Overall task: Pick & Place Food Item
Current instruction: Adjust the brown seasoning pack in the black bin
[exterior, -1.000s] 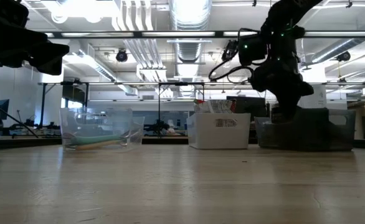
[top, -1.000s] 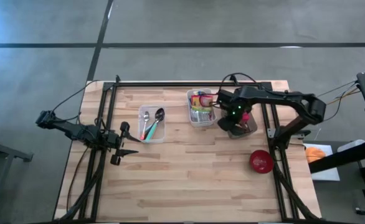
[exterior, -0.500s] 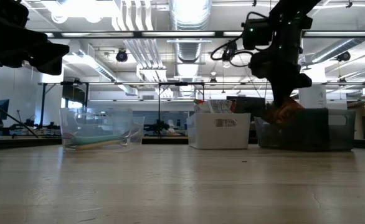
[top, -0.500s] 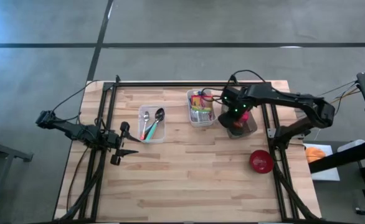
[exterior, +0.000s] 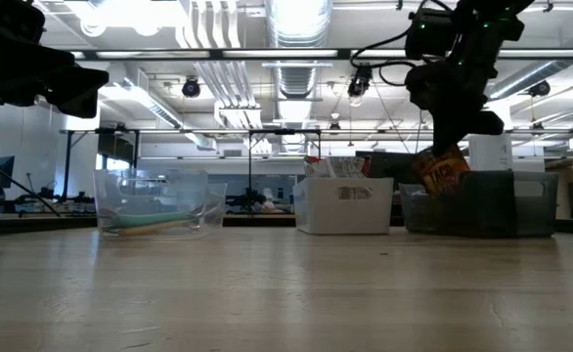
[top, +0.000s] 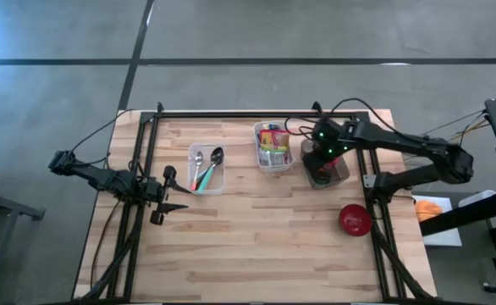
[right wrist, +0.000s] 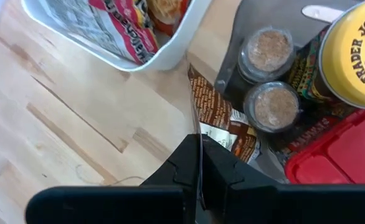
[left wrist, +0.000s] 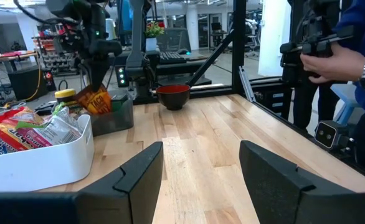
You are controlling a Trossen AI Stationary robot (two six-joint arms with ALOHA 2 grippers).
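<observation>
Crinkly brown snack packet (right wrist: 215,122) pinched in right pincer (right wrist: 199,163) above dark rectangular bin (exterior: 477,203).

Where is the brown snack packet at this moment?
The brown snack packet hangs from the right gripper, just above the dark bin on the table's right side, beside the white bin.

Right gripper (exterior: 450,154) pinched closed, raised; left gripper (top: 183,192) parted, idle.

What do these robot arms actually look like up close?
Both arms are slim, black and jointed, trailing thin black cables. The right arm has green lights glowing near its wrist. The left claw ends in two flat, dark, wedge-shaped fingers.
</observation>
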